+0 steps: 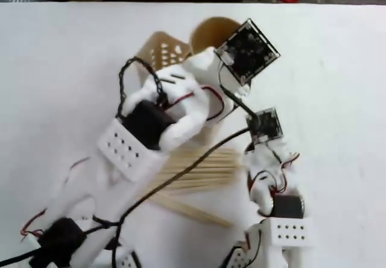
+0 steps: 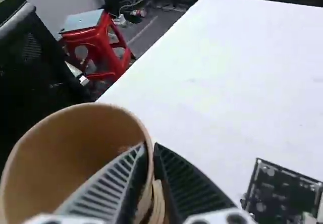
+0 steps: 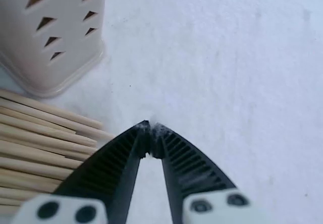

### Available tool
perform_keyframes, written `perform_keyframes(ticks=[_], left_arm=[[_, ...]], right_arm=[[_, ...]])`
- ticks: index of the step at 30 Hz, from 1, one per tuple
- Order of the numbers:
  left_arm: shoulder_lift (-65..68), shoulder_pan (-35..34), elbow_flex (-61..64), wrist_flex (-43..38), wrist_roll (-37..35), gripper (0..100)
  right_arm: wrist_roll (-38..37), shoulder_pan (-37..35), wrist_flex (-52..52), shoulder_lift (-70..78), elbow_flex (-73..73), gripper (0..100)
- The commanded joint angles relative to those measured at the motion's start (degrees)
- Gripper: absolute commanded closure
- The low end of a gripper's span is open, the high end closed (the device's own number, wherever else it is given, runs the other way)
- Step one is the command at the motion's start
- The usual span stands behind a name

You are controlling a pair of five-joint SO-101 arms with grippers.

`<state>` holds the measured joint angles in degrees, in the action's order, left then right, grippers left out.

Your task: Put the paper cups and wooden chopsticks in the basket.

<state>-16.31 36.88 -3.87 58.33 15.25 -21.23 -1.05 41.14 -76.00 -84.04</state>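
Observation:
A tan paper cup [image 1: 212,31] is just right of the beige perforated basket [image 1: 159,51] at the far middle of the table. My left gripper [image 2: 151,159] is shut on the paper cup [image 2: 65,153], pinching its rim with one finger inside and one outside. A pile of wooden chopsticks [image 1: 196,170] lies flat on the table nearer the front, and a few angle off toward the front right. Beside the chopsticks [image 3: 35,148], my right gripper [image 3: 150,129] rests low over the white table, shut with nothing in it. The basket [image 3: 55,32] stands just beyond the chopsticks.
The white table [image 1: 325,69] has free room on its right and far left. The right arm's camera board [image 2: 282,188] sits close below the left gripper. Off the table's far edge are a red stool [image 2: 93,45] and dark furniture.

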Motion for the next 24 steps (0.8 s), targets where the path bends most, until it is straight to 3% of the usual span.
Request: perform_keyframes(ticks=[1,18,24], left_arm=[[0.31,-0.48,-0.26,0.0,-0.26,97],[0.31,-6.73,-0.88,-0.44,-0.09,97],[0.22,-8.31,-0.62,-5.8,-0.09,97]], right_arm=[[-1.05,0.31,-1.36,-0.84,0.35,97.8],[-1.23,0.31,-1.36,-0.84,0.35,97.8],[-1.32,0.31,-1.36,-0.84,0.35,97.8]])
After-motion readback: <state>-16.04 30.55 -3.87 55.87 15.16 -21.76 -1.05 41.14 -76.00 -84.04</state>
